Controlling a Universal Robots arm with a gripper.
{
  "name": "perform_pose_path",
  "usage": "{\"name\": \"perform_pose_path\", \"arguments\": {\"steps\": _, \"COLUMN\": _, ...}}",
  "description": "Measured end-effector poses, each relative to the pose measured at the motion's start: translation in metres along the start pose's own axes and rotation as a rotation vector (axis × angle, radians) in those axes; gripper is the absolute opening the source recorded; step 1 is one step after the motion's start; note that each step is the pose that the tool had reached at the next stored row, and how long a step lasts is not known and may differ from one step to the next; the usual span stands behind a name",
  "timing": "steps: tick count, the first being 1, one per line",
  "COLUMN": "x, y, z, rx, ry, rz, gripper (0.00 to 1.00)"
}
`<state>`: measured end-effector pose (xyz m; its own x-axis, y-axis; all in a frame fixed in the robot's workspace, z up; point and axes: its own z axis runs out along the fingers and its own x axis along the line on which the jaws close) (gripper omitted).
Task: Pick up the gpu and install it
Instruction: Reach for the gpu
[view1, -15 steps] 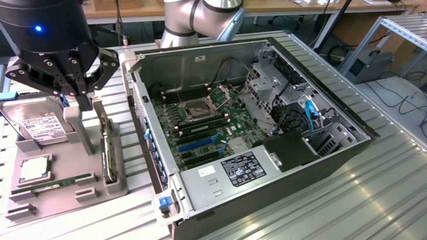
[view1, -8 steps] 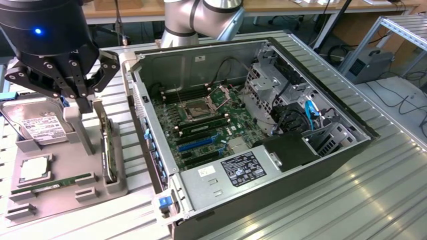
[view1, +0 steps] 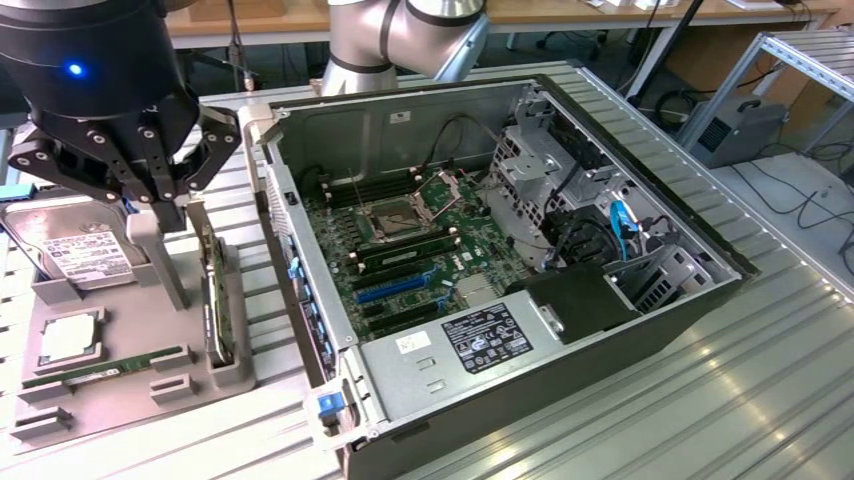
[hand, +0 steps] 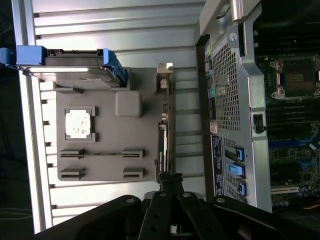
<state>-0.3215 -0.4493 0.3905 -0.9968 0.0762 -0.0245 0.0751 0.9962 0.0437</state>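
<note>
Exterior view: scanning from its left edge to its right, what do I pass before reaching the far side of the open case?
hard drive → gpu, on edge in the grey holder → CPU socket on the motherboard → blue cable

tray (view1: 127, 320): matt grey plastic | case (view1: 360, 125): bare metal | table (view1: 747, 400): ribbed glossy metal

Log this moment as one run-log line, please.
gpu: on edge in gray holder, beside case | gripper: shut, at gpu's end | install: not done
</note>
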Motion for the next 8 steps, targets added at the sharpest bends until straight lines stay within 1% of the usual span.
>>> {"name": "perform_pose_path", "arguments": {"steps": 8, "x": 0.0001, "y": -0.0050, "z": -0.0001, "rx": 0.0000, "ry": 0.0000, "rz": 0.000, "gripper": 0.11}}
